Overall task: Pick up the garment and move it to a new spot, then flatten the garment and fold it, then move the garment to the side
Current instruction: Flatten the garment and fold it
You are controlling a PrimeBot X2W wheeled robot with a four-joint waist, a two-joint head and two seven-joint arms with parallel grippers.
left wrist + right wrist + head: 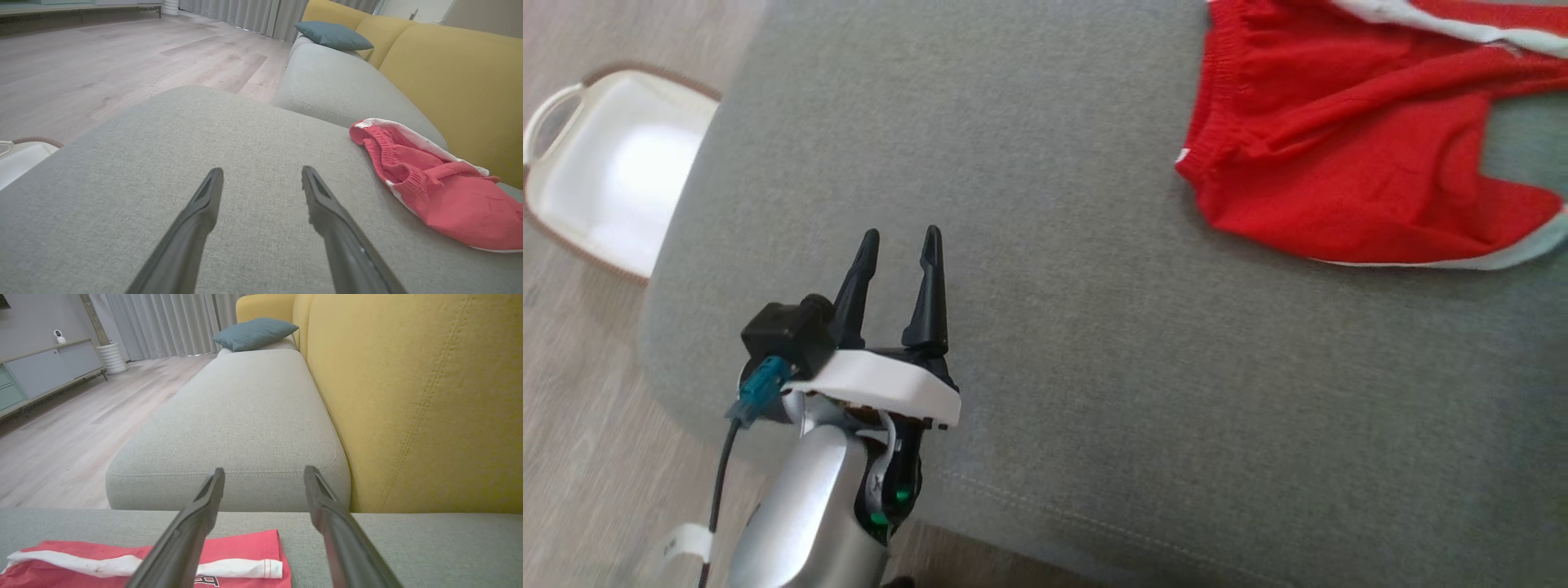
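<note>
Head view: the left gripper sits at lower left of frame, over the grey seat cushion and near its front corner. Its two dark fingers stand apart, released, with nothing between them. We note the garment, red shorts with pale trim, at upper right of frame. It lies rumpled on the same cushion, well apart from this gripper. A white basket with a handle shows at upper left, on the wood floor just beside the cushion's edge.

Left wrist view: the left gripper rises from bottom centre, fingers spread, bare cushion between them. The garment lies at right of frame with its elastic waistband bunched, close to the yellow backrest. A teal pillow sits at top centre on a second cushion.

Right wrist view: the right gripper comes up from bottom centre, fingers wide apart and empty. The garment lies at lower left of frame, a white stripe across it, running behind the finger on the picture's left. We cannot tell whether that finger touches the cloth. The other finger stands over bare cushion. The backrest is at right, the pillow at top centre. Curtains hang along the top and a cabinet stands at upper left.
</note>
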